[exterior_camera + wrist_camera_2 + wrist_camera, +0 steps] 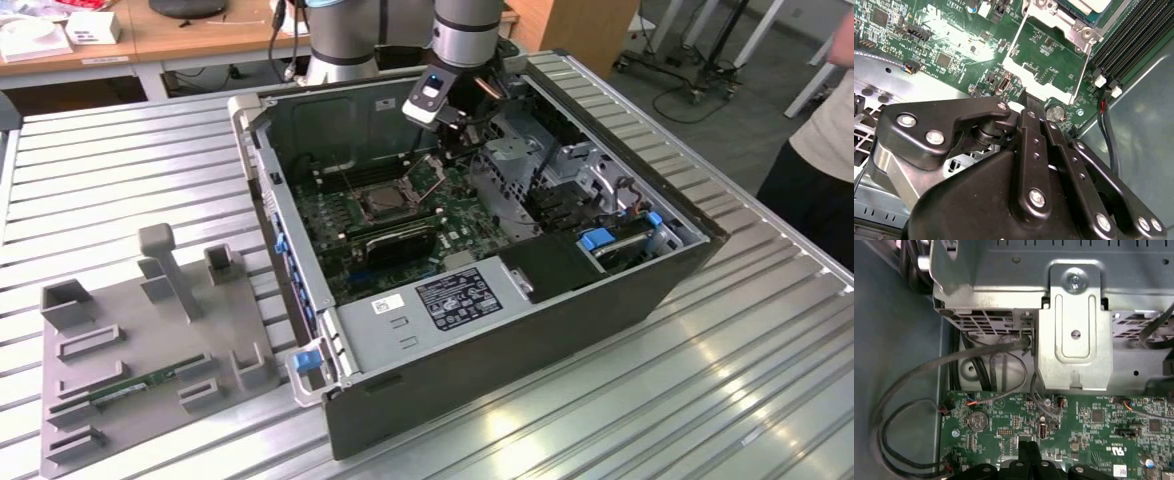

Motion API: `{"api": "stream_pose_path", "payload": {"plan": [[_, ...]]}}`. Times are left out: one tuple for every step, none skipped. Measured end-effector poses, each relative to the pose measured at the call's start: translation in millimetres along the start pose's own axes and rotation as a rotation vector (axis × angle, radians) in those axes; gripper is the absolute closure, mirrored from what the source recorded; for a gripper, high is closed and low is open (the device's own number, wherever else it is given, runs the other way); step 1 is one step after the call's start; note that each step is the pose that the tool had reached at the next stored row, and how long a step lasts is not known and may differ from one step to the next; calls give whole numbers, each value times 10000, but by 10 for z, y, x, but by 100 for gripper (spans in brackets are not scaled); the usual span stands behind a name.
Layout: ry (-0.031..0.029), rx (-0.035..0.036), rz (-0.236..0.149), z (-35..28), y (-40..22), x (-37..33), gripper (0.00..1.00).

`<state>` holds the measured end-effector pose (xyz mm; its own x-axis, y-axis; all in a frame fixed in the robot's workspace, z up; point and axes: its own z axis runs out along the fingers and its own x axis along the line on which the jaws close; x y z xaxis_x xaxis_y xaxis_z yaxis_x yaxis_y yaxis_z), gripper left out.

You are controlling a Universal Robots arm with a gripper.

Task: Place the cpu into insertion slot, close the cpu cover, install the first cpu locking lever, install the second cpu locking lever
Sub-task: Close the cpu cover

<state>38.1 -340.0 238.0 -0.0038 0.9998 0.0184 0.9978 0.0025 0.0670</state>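
Note:
An open computer case (627,290) lies on the metal table. The insertion slot (390,205) sits in the middle of its green board. In the second wrist view the cpu (1090,4) shows its silvery top, lying in the socket. The cpu cover (1080,75), a thin metal frame with a square window, is swung open away from the socket. My gripper (451,150) (1031,102) (1029,452) hangs over the board beside the socket. Its black fingers (1024,456) are shut, with the tips at the cover's free edge. They do not pinch that edge.
Long black memory slots (1134,35) run beside the socket. A coin battery (978,421) and black cables (904,390) lie near the fingertips, below a metal drive bracket (1074,325). A grey fixture (147,330) holding a memory stick (140,385) stands at the exterior view's left. A person (821,150) stands at its right.

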Motion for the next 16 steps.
{"api": "stream_pose_path", "payload": {"plan": [[-1, 1, 0, -1, -4, 0, 89], [-1, 0, 0, 0, -4, 0, 89], [0, 0, -1, 0, -4, 0, 89], [1, 0, -2, 0, -4, 0, 89], [0, 0, -1, 0, -5, 0, 89], [0, 0, 0, 0, -6, 0, 89], [-1, 0, 1, -1, -11, 0, 89], [-1, 1, 1, -1, -21, 1, 89], [-1, 0, 0, -2, -32, 1, 89], [-1, -1, 0, -3, -46, 1, 89], [0, -2, -1, -4, -62, 1, 89], [0, -4, 0, -5, -79, 1, 89], [-1, -5, 0, -6, -95, 1, 89], [0, -8, 0, -7, -112, 1, 89], [1, -10, 0, -8, -128, 1, 89], [0, -12, 0, -9, -145, 1, 89]]}}
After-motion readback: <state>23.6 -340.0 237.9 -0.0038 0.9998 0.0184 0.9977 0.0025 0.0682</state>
